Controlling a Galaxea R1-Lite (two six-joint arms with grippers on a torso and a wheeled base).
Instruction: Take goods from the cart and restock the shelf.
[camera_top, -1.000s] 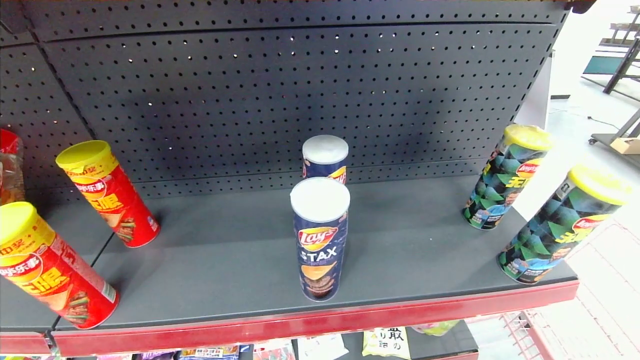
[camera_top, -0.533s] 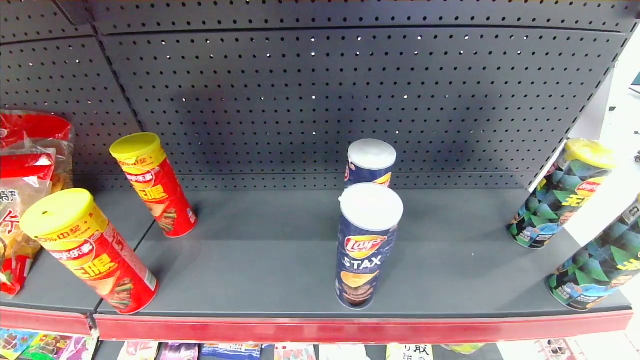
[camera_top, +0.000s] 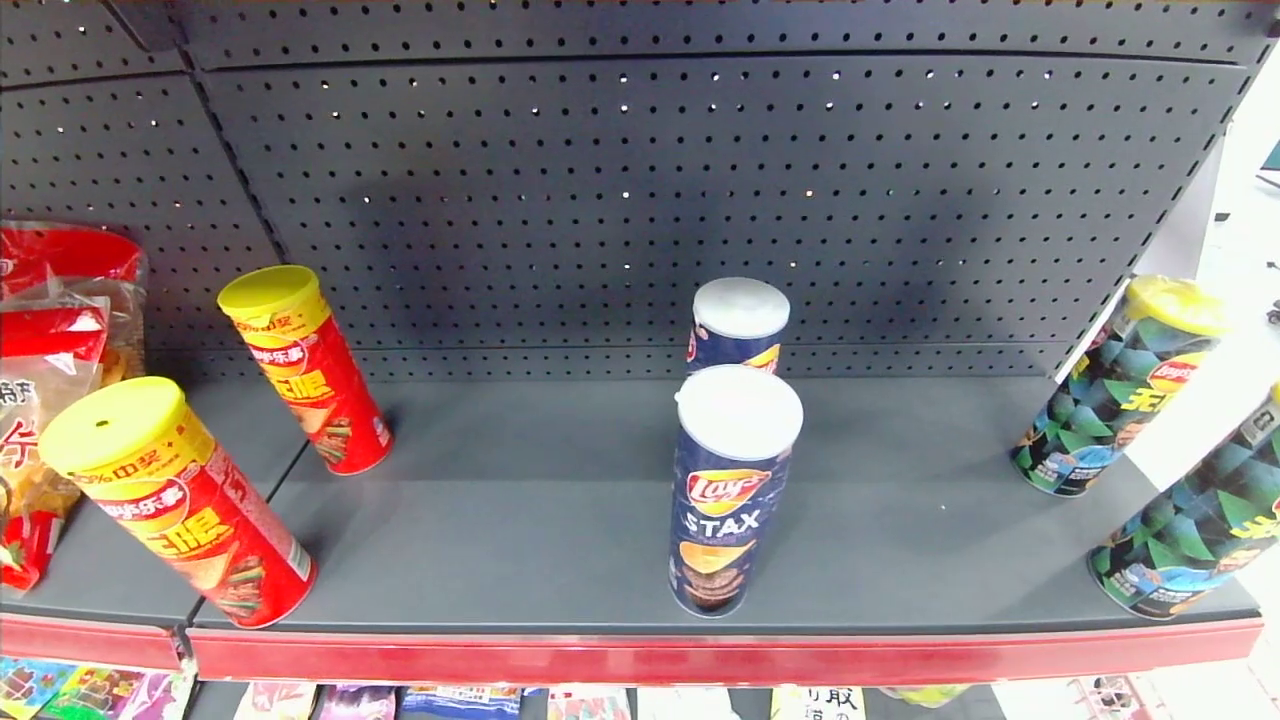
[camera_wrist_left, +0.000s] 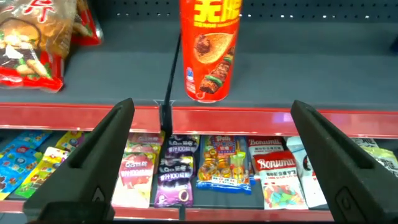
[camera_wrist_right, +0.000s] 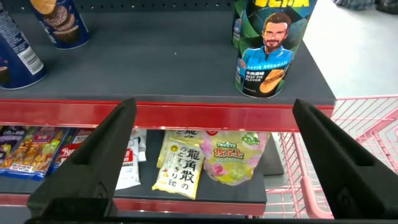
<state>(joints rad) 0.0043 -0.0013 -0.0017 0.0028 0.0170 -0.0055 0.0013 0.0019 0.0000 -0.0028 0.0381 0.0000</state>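
The head camera has swung left over the last second and now sits steady (the whole picture slid, so it's my view that turned, not the stock). Nothing on the shelf (camera_top: 560, 520) has budged. I read that as squaring up to the shelf face, with no item in hand yet.

Left gripper (camera_wrist_left: 211, 107): jaws wide apart, nothing between them, hanging level with the red front lip, below the front red chip can (camera_wrist_left: 208, 50). Right gripper (camera_wrist_right: 214, 104): jaws just as wide and bare, out in front of the shelf's right end, below the front green-and-black chip can (camera_wrist_right: 270, 43).

The shelf carries six upright cans in three pairs, each pair one behind the other. The rear red chip can (camera_top: 310, 375) and its front mate stand on the left. The front blue chip can (camera_top: 730, 500) and the rear blue chip can (camera_top: 738, 325) stand in the middle. The rear green-and-black chip can (camera_top: 1120, 390) and its front mate stand on the right. The pairs are well apart, with bare shelf between them. Snack bags (camera_top: 50, 330) sit on the neighbouring bay to the left. The lower tier holds flat packets (camera_wrist_left: 217, 165) lying side by side.

The cart (camera_wrist_right: 336, 168) shows as a corner of pink wire, low and just past the shelf's right end. I can't tell what is in it from here. With both grippers empty, my call is that the next fetch from the cart hasn't started.
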